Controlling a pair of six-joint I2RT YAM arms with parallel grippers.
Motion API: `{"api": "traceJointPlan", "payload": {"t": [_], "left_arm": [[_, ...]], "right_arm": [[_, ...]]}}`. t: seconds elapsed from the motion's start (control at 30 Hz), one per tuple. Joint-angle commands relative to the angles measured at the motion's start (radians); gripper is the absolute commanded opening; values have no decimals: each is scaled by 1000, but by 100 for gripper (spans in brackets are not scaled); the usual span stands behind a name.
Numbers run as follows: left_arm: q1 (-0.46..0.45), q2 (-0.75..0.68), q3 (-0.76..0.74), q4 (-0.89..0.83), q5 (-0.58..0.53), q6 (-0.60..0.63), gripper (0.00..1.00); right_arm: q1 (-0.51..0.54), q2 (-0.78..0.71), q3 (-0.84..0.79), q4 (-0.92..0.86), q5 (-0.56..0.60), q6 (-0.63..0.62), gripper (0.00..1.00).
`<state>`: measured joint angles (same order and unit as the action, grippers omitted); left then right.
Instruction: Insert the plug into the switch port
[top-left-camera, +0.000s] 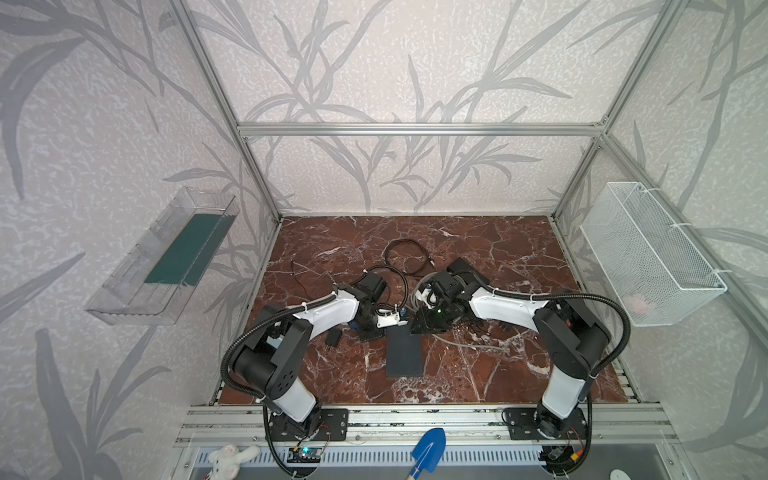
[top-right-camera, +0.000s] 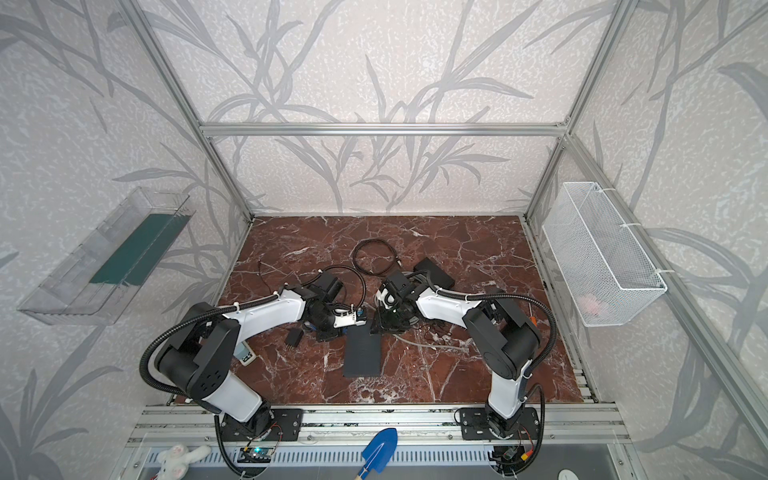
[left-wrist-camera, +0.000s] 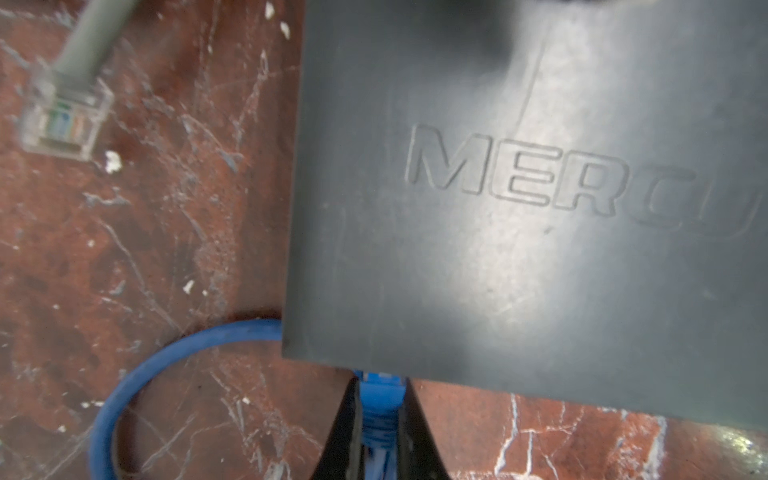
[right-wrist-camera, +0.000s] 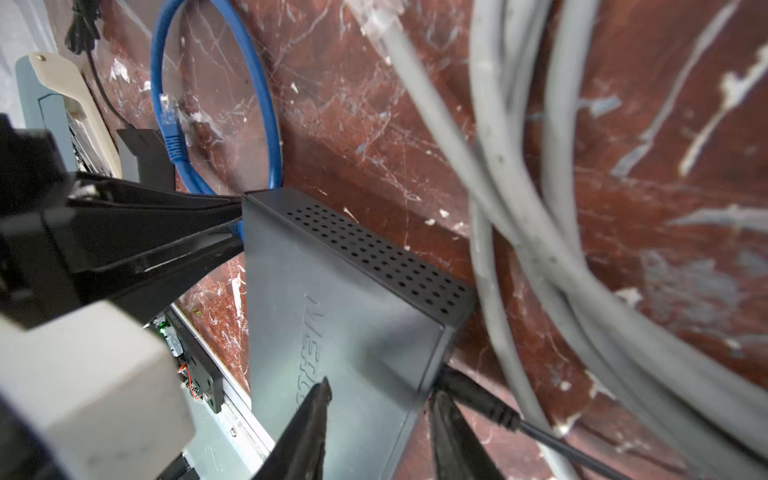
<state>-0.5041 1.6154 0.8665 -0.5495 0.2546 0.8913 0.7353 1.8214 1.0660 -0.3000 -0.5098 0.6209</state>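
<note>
The switch (top-left-camera: 404, 357) is a flat dark grey metal box lettered MERCU (left-wrist-camera: 519, 249), with a perforated side (right-wrist-camera: 374, 253). It lies on the marble table. My left gripper (left-wrist-camera: 380, 380) is shut on the blue plug (left-wrist-camera: 380, 401), whose front end meets the switch's edge. The port face is hidden, so I cannot tell whether the plug is seated. My right gripper (right-wrist-camera: 380, 388) is open, straddling the opposite corner of the switch. One fingertip (right-wrist-camera: 322, 388) is over the top face, its partner beside the edge. In both top views the grippers (top-left-camera: 401, 322) (top-right-camera: 380, 324) meet at the switch's far end (top-right-camera: 362, 353).
A black power lead (right-wrist-camera: 490, 411) enters the switch by my right gripper. Loose grey cables (right-wrist-camera: 519, 208) lie beside it, one ending in a clear plug (left-wrist-camera: 62, 112). The blue cable (left-wrist-camera: 124, 395) loops on the table. A black box (top-left-camera: 469, 270), cable coil (top-left-camera: 405, 257) and two-pin adapter (top-left-camera: 332, 338) lie nearby.
</note>
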Motion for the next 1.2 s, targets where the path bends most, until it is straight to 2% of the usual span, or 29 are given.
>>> {"api": "traceJointPlan", "payload": {"t": [0.0,0.23,0.5,0.73,0.97,1.17], "left_arm": [[-15,11,15,43,110,33,0],[-23,-27,35,26,119,71,0],[-51,-29,47,45,154,92,0],[-52,-43,16,152,188,52,0],[-61,-64,27,175,280,42,0],[-61,-65,16,284,354,-19,0]], "right_arm": [[15,86,-4,86,33,2,40],[26,122,56,15,57,-74,39],[59,135,56,89,32,-111,37],[76,153,35,162,4,-82,35],[91,178,48,225,-23,-58,33],[106,197,66,262,-64,-55,31]]}}
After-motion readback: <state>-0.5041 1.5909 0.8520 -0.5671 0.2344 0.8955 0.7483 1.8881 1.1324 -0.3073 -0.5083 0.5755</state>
